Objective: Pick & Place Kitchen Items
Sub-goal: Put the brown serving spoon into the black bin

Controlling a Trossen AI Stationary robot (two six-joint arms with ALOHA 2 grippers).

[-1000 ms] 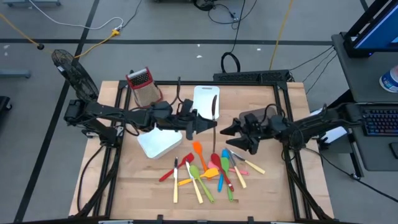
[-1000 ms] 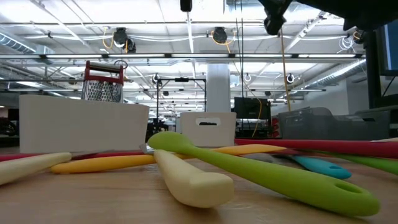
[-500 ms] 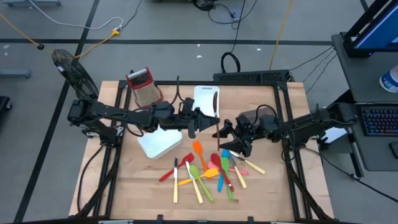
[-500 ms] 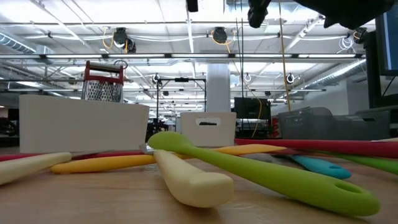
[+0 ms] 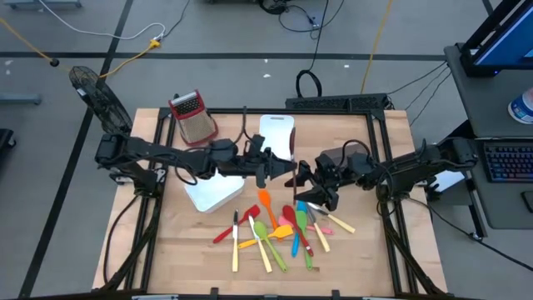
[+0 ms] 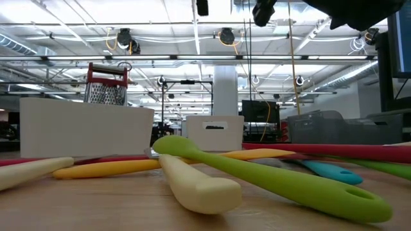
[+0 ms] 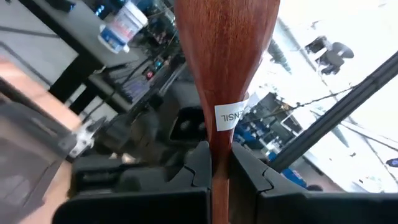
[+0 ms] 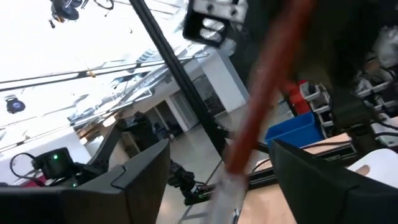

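My left gripper point(image 7: 221, 175) point(image 5: 281, 169) hangs over the table's middle, shut on a brown wooden utensil point(image 7: 225, 56) point(image 5: 292, 157) with a white sticker. My right gripper point(image 8: 224, 177) point(image 5: 303, 176) faces it from the right. It is open, with one finger on each side of the same utensil's reddish handle point(image 8: 267, 93), and no touch shows. The other kitchen items, several coloured utensils point(image 5: 283, 229), lie in a loose pile near the front. In the low view, a green spoon point(image 6: 276, 181) and a cream one point(image 6: 196, 186) lie closest. My left gripper pinches the wooden utensil's narrow handle point(image 7: 220, 155), just below the sticker, between its two fingers. The fingers come roughly level from the table's left and lie across the handle. The utensil is lifted clear of the table, and its wide blade stands beyond the fingers.
A white bin point(image 5: 215, 192) sits under my left arm, and a white cutting board stands at the far middle. A metal grater with a red top point(image 5: 193, 117) stands at the far left. Bare wood lies along the table's right side.
My right gripper has moved toward the table's left, up to the wooden utensil, so its open fingers now flank the handle. My left gripper has carried the utensil a little toward the table's right, still shut on it.
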